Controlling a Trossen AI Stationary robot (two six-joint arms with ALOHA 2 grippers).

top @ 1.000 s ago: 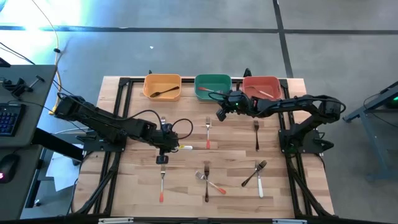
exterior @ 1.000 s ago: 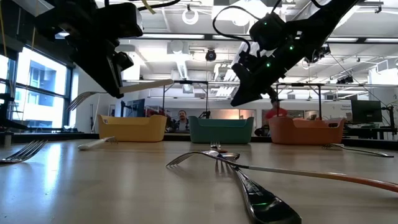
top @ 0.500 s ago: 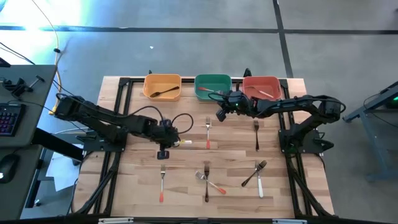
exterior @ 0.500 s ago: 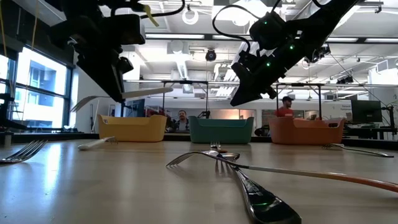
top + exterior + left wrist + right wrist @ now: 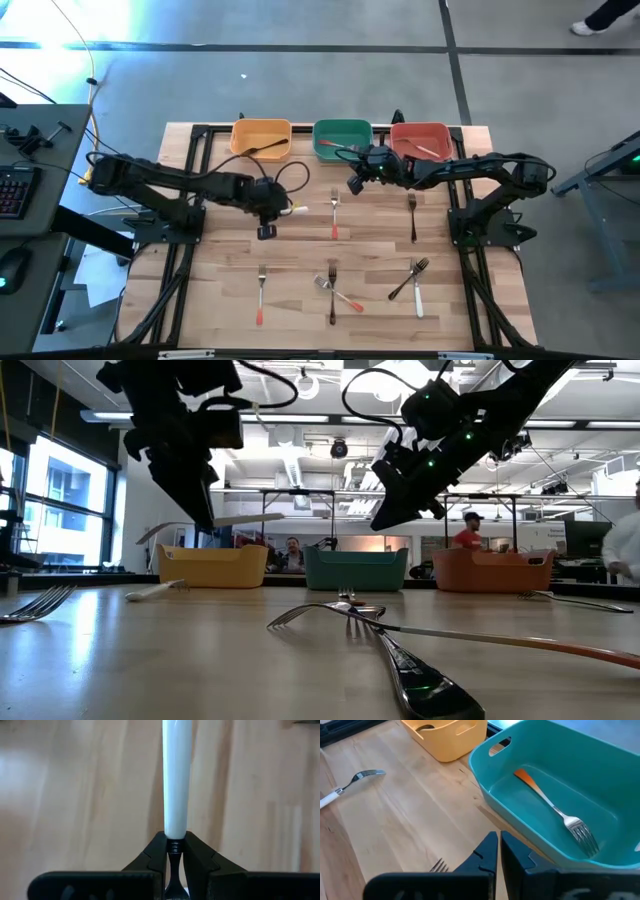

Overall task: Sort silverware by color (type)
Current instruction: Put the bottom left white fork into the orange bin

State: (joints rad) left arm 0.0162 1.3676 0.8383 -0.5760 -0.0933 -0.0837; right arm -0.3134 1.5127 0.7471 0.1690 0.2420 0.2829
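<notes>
My left gripper [image 5: 267, 212] hangs over the table's left middle, shut on a white-handled fork [image 5: 240, 519]. The fork's white handle [image 5: 177, 780] also shows in the left wrist view. My right gripper [image 5: 353, 184] is shut and empty. It hovers just in front of the green bin [image 5: 342, 140], its fingers [image 5: 487, 852] above the bin's near edge. An orange-handled fork [image 5: 555, 812] lies inside that bin. More silverware lies flat on the wood: a red-handled fork [image 5: 334, 213], a black-handled fork [image 5: 412, 216], another red-handled fork [image 5: 261, 296] and a crossed cluster [image 5: 335, 290]. My left gripper pinches the fork between its two fingers at the neck [image 5: 173, 846], where the white handle meets the metal. The fingers come from above, pointing down, and lie across the fork. The fork is about level and clear of the table, with its handle end [image 5: 300, 210] toward the table's right.
The yellow bin [image 5: 261, 138] holds a black fork. The red bin [image 5: 420, 140] stands at the far right. Two crossed forks [image 5: 412, 280] lie at the near right. A white-handled piece [image 5: 155, 592] lies in front of the yellow bin. People move in the room behind.
My left gripper has carried the white-handled fork toward the table's far edge. It stays shut on the fork, which stays about level and clear of the wood.
</notes>
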